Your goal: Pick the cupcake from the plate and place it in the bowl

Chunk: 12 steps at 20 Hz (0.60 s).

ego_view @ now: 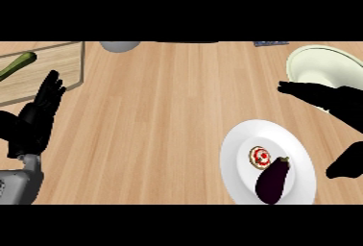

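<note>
Right robot hand (319,93) hangs over the tabletop (156,115) with its fingers stretched out flat towards the view's left, holding nothing, between the white plate (237,144) below it and the pale bowl (322,65) behind it, whose near rim it partly covers. Left robot hand (39,113) rests open at the view's left edge, fingers up, next to a cutting board (53,60) that carries a green vegetable (18,65).

On the plate sits the cupcake (260,157), seen from straight above as a small round with white icing and a red centre. It lies just beside a dark eggplant (273,180), whose stem end appears to touch or nearly touch its lower right side.

I judge the cupcake to be light and soft: the icing would smear and the cake would crush under a squeeze, so the top is no place to press. The better hold is on the sides, low down near the base, with thumb and fingers set across it. The side facing the eggplant is crowded, so the upper-left and lower-left flanks offer freer room. The bowl stands close to the plate, beyond the right robot hand, so the carry should be short, and the cake wants keeping upright.
</note>
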Tool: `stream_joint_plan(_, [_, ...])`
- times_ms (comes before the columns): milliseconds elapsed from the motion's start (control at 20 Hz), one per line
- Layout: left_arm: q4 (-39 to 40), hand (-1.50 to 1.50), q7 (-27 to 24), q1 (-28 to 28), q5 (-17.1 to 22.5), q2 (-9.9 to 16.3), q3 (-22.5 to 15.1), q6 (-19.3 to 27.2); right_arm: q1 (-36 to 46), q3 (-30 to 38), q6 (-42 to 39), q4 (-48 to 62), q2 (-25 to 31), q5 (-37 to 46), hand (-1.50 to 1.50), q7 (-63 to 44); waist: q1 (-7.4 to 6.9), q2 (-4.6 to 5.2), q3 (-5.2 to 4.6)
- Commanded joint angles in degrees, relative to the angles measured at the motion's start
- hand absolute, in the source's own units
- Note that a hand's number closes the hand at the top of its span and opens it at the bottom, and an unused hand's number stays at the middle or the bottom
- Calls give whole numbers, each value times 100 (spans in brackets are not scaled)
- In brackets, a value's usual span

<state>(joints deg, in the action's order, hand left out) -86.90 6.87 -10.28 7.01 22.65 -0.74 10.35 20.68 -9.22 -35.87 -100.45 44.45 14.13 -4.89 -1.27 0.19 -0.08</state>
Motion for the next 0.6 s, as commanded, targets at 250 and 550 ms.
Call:
stream_joint_plan(250, [75, 0, -10, 36, -28, 11, 219, -165, 929, -946, -1141, 767, -654, 436, -150, -618, 44, -12, 4])
stream_joint_plan(550, [-142, 0, 236, 34, 126, 174, 506, -372, 515, -1374, -1189, 1132, -597, 1325, -150, -151, 69, -12, 10])
